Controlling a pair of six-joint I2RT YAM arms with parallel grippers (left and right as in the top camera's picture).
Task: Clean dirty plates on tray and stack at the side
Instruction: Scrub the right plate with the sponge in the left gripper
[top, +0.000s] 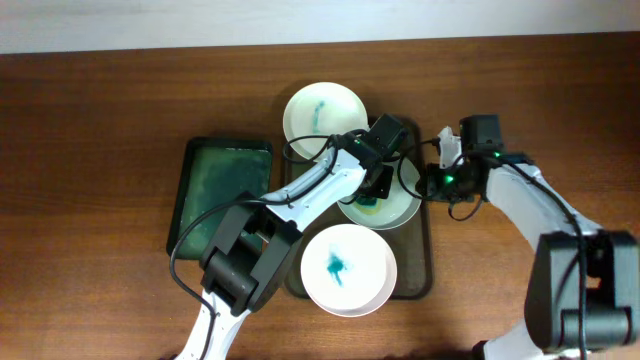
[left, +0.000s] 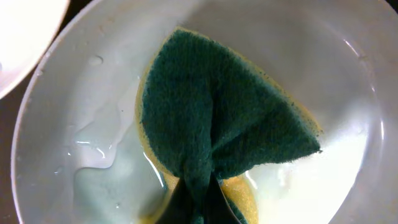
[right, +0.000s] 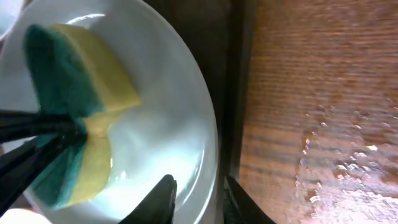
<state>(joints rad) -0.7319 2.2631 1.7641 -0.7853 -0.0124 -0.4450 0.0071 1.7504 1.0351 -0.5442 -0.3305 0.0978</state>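
The dark olive tray (top: 424, 262) holds three white plates. The far plate (top: 325, 113) and the near plate (top: 348, 268) each have a teal smear. The middle plate (top: 405, 205) is wet and shows no smear (left: 93, 93). My left gripper (top: 378, 180) is shut on a green and yellow sponge (left: 217, 106) and presses it, folded, into the middle plate. My right gripper (right: 202, 199) is closing on this plate's right rim (right: 174, 124), with one finger inside and one outside by the tray rim (right: 233, 93). The sponge also shows in the right wrist view (right: 81, 81).
A smaller green tray (top: 222, 190) lies left of the big tray. Bare wood tabletop (right: 311, 74) runs right of the tray, with water drops (right: 336, 143) on it. The left arm reaches across the tray from the near left.
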